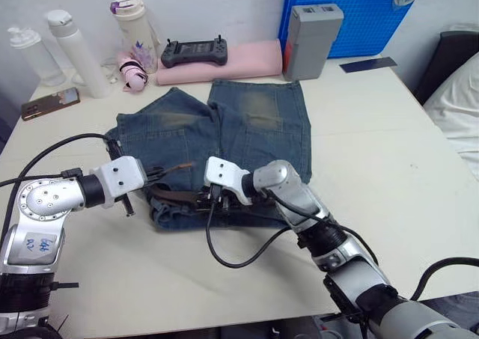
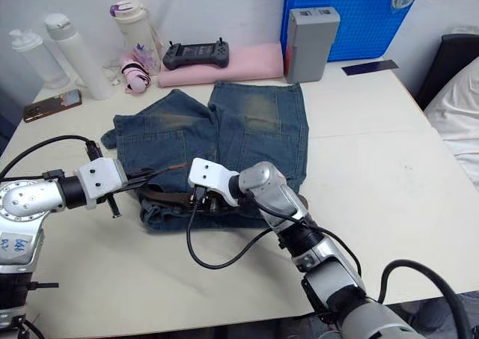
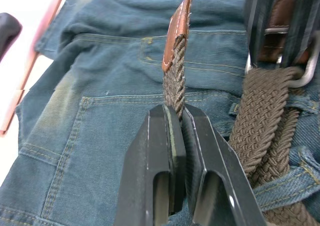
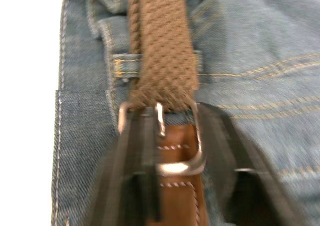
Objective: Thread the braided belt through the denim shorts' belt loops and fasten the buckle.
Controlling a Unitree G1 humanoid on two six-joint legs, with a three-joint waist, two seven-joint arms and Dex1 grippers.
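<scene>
Fastening step: left gripper (image 3: 177, 121) pinches braided belt (image 3: 176, 84) tip; right gripper (image 4: 165, 136) straddles the buckle (image 4: 162, 136) at its 3 o'clock. Next: pull belt snug through the frame.

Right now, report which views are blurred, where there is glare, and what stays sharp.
Right wrist view: soft throughout, the buckle and the right gripper smeared, a bright glint on the metal frame. Left wrist view: sharp on the braided belt pinched by the left gripper. Left eye view: evenly lit, the denim shorts clear, soft shadows under the arms.
</scene>
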